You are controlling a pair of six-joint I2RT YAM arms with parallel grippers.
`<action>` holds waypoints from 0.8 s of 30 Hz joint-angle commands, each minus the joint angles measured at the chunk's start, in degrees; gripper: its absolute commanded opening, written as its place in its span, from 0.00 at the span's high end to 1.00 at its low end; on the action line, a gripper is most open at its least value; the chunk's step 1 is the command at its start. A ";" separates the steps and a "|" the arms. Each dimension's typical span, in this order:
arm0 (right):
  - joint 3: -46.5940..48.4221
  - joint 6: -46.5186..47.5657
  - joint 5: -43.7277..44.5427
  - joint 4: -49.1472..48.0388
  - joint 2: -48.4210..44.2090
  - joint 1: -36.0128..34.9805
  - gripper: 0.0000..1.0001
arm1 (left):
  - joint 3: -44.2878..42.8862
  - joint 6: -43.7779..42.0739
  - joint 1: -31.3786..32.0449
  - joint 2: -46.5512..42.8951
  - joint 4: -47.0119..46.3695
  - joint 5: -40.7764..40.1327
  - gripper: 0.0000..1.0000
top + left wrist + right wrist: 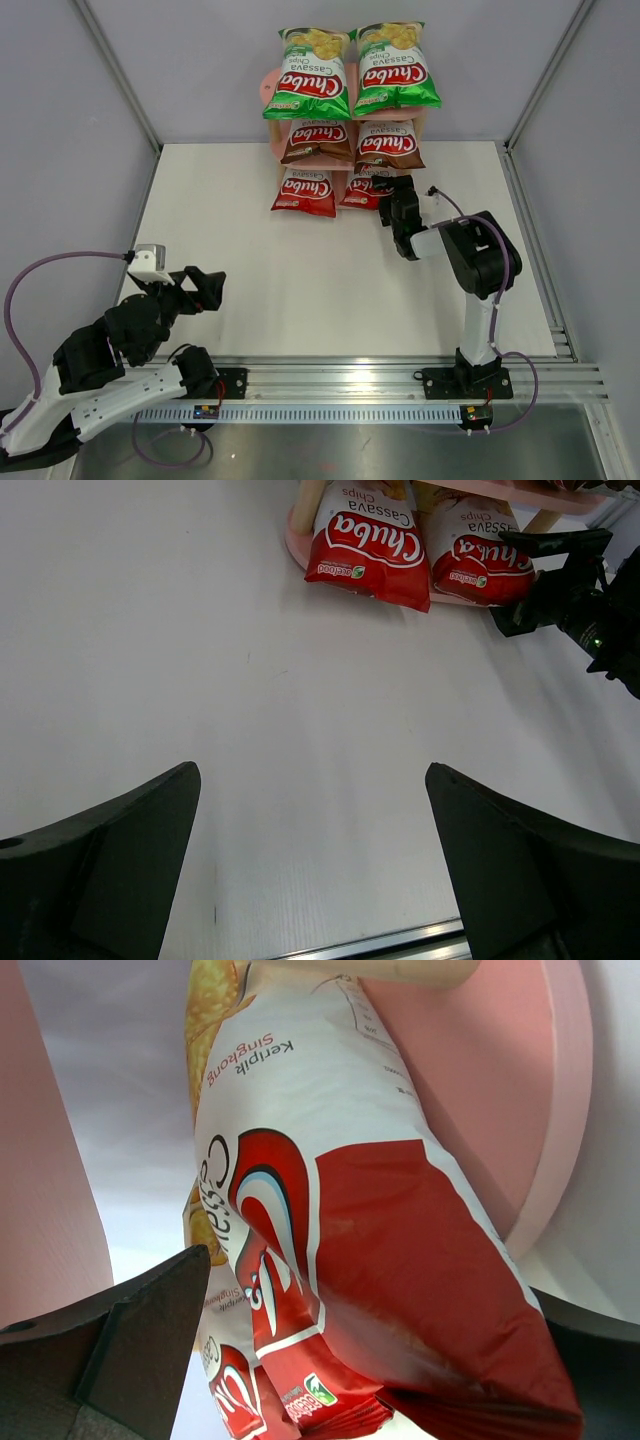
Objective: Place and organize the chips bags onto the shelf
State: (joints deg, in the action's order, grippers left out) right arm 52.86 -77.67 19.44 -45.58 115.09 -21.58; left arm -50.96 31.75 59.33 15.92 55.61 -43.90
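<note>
The pink three-tier shelf (268, 85) stands at the table's far middle. Two green chips bags (308, 75) (396, 68) are on its top board, two brown bags (316, 142) (388, 145) on the middle board, and two red bags (306, 192) (360, 192) on the bottom board. My right gripper (392, 187) is open at the right red bag (400, 1260), which sits between its wide-spread fingers; this gripper also shows in the left wrist view (530, 580). My left gripper (212, 288) is open and empty over bare table at the near left (310, 780).
The white table (300, 290) is walled on three sides by grey panels (60, 150). A metal rail (400, 375) with the arm bases runs along the near edge. The shelf's bottom board (297, 542) and a pink board (500, 1090) show in the wrist views.
</note>
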 commanded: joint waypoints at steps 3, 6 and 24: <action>1.72 2.08 -2.48 5.59 -0.65 1.28 0.00 | 0.33 -1.34 -0.27 0.86 -2.62 0.83 0.01; 1.19 3.13 -4.75 7.34 -1.62 1.72 0.01 | 0.33 -1.34 -0.27 0.86 -2.62 0.92 0.01; -8.73 5.16 -6.17 6.21 -11.20 3.12 0.01 | 0.25 -0.90 -0.71 1.83 -2.44 0.66 0.01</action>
State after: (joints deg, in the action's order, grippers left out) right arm 45.41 -74.70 13.82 -37.23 108.36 -19.25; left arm -50.96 31.51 59.09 16.23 55.57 -43.70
